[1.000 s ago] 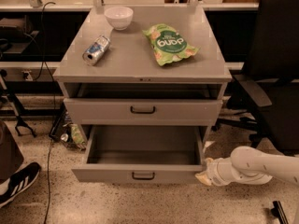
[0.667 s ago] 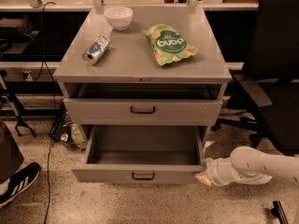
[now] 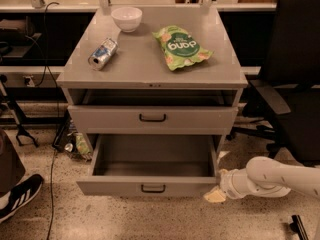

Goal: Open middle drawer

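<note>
The middle drawer (image 3: 150, 186) is the grey one pulled far out of the cabinet, low in the camera view. Its inside shows empty, and its flat front carries a small dark bar handle (image 3: 153, 188). Above it sits another grey drawer front (image 3: 152, 119) with its own dark handle and a dark gap over it. My gripper (image 3: 216, 195), a cream tip on a white arm (image 3: 280, 176) coming in from the right, is just off the pulled-out drawer's front right corner, low near the floor. It holds nothing that I can see. Any drawer beneath is hidden.
On the cabinet top (image 3: 150, 69) lie a white bowl (image 3: 126, 18), a tipped can (image 3: 102, 54) and a green snack bag (image 3: 181, 47). A black office chair (image 3: 295, 84) stands close at the right. A shoe (image 3: 17, 196) and cables (image 3: 50, 149) are at the left on the speckled floor.
</note>
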Motion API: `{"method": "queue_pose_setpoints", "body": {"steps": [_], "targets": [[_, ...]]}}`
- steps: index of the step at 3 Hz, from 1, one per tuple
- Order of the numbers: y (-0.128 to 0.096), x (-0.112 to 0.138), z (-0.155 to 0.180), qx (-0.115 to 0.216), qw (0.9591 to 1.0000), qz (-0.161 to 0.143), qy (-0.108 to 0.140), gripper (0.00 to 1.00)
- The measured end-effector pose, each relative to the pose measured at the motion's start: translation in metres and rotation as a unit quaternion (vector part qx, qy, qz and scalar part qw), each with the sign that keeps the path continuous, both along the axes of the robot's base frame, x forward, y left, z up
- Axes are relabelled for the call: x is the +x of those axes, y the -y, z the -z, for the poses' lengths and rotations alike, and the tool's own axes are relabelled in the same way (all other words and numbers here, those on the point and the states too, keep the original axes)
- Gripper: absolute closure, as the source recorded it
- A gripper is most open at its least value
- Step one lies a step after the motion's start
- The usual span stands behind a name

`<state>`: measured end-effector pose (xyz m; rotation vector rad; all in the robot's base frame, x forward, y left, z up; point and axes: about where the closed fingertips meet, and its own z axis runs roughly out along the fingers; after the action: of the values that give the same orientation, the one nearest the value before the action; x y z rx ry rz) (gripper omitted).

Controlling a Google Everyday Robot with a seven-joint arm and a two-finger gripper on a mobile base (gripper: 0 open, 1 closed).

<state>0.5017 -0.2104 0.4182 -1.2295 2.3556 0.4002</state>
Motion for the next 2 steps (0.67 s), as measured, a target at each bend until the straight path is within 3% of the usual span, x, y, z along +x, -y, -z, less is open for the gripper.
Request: {"method": "queue_pose_setpoints", "body": {"steps": [1, 2], "targets": [[-0.0001, 0.0000, 0.0000, 0.000, 1.0000, 0.000, 0.000, 0.03], [-0.0019, -0.0024, -0.0010, -0.001, 1.0000, -0.002, -0.001, 0.00]]}}
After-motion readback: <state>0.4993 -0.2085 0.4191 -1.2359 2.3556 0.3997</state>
